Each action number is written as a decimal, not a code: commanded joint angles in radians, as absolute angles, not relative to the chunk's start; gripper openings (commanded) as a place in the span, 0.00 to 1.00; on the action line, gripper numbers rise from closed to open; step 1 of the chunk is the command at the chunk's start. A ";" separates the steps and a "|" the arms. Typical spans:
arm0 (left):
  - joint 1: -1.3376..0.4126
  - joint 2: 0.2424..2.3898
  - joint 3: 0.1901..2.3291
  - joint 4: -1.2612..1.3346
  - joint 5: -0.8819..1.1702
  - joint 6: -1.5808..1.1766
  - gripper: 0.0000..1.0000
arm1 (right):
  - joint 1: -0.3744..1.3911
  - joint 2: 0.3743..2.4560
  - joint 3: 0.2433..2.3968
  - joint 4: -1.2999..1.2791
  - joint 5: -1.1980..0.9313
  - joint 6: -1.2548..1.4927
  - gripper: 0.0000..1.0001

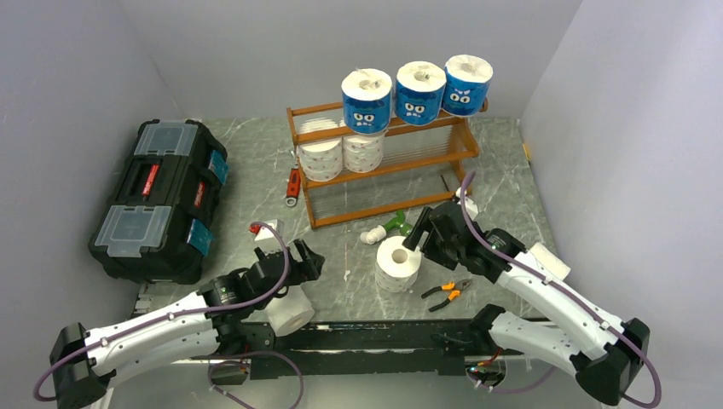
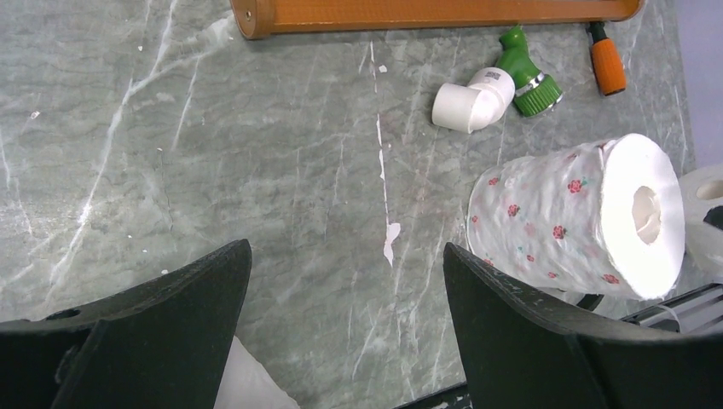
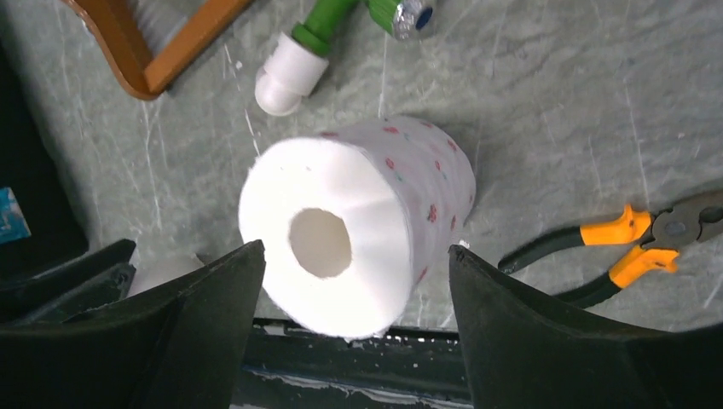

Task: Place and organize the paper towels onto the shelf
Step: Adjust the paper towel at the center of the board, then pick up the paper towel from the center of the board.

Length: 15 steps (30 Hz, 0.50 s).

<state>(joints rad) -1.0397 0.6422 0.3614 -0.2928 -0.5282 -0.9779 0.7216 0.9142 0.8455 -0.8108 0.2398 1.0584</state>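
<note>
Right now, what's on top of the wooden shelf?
Three blue rolls with cartoon faces stand side by side on the shelf's top tier. Anything behind them is hidden.

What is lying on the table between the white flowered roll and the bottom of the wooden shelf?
A small green-and-white fitting lies between the roll and the shelf, clearest in the top view.

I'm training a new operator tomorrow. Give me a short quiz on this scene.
1. How many blue-wrapped paper rolls stand on the top tier of the orange-brown wooden shelf?
2. True or false: the right gripper has its jaws open either side of the upright white flower-print roll.
3. What lies just right of that roll in the top view? A black toolbox; B orange-handled pliers; C red-handled tool.
Key: 1 three; 2 false; 3 B.
</note>
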 commanded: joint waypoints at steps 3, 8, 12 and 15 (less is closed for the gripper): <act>-1.040 0.654 0.358 -0.328 -0.515 -1.023 0.89 | 0.723 0.869 0.804 -0.808 0.164 1.120 0.74; -1.040 0.660 0.352 -0.311 -0.513 -1.015 0.88 | 0.722 0.889 0.762 -0.786 0.146 1.138 0.71; -1.040 0.685 0.368 -0.322 -0.515 -1.016 0.88 | 0.722 0.911 0.733 -0.775 0.158 1.140 0.66; -1.040 0.690 0.369 -0.323 -0.514 -1.015 0.89 | 0.720 0.918 0.726 -0.753 0.158 1.127 0.63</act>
